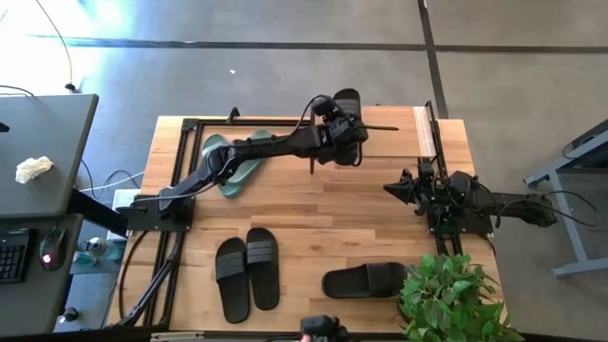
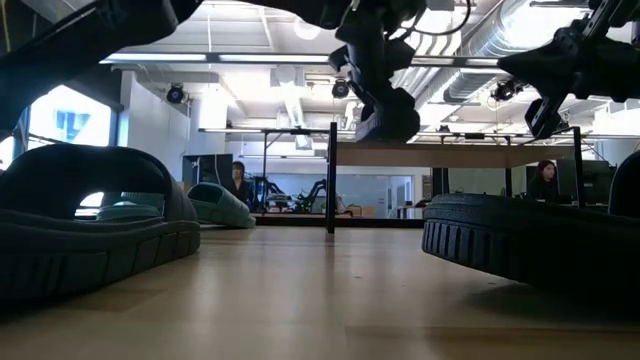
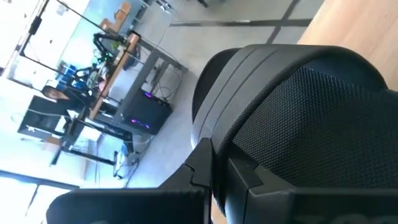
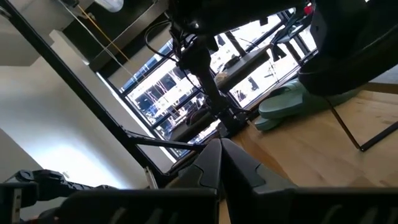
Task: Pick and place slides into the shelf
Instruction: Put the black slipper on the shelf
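Slides, high view: six counted. Black pair (image 1: pixel 246 275) lying side by side on the table's (image 1: pixel 313 204) near part; single black slide (image 1: pixel 366 280) lying crosswise beside the plant (image 1: pixel 449 296); two sage-green slides (image 1: pixel 233 163) at the far left under the left arm; sixth, black slide (image 1: pixel 348 103), at the far edge, grasped.
Shelf, high view: wooden top board (image 1: pixel 389 120) at the far edge, partly hidden by the left arm.
Left gripper (image 1: pixel 344 133), high view: over the shelf, clenched on the black slide.
Right gripper (image 1: pixel 397 187), high view: near the right edge, apart from every slide; jaw state cannot be told.
Low view: one dark slide (image 2: pixel 85 225) close on the left, another (image 2: pixel 530 238) close on the right, green slides (image 2: pixel 220 205) farther back; shelf board (image 2: pixel 420 155) raised on thin rods.
Left wrist view: black slide (image 3: pixel 298 124) filling the frame's right half, pinched between the fingers (image 3: pixel 205 174).
Right wrist view: fingertips (image 4: pixel 219 163) seemingly close together, though uncertain; one green slide (image 4: pixel 298 102) on the table beyond.
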Motion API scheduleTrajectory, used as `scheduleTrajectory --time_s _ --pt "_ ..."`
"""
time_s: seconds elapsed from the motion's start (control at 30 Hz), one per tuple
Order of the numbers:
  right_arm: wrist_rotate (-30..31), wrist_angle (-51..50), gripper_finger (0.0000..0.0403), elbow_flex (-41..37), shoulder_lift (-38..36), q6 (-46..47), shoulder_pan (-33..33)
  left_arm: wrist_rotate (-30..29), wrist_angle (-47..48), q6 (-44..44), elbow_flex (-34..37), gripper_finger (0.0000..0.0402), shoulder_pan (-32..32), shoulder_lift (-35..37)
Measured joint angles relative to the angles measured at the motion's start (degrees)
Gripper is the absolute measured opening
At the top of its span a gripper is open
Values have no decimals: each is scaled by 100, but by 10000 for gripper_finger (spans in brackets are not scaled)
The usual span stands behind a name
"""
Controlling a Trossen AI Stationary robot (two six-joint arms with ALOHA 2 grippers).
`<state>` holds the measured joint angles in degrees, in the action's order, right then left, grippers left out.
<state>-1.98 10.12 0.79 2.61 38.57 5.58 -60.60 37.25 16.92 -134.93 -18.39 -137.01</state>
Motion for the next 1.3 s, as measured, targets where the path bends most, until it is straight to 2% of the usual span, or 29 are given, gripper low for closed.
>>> scheduleTrajectory --time_s 0.3,0.47,0.8,0.93,1.3 --pt "0 -3 0 -1 0 0 2 236 499 -533 0 1 -13 2" --pt "0 -1 0 -1 0 0 1 514 517 -546 0 11 -37 2" --pt "0 1 0 -1 0 0 2 582 542 -559 0 25 -42 4" --pt "-7 1 0 -1 0 0 1 697 540 -560 0 47 -61 4" --pt "-133 1 0 -1 0 0 0 712 542 -700 0 139 -192 9"
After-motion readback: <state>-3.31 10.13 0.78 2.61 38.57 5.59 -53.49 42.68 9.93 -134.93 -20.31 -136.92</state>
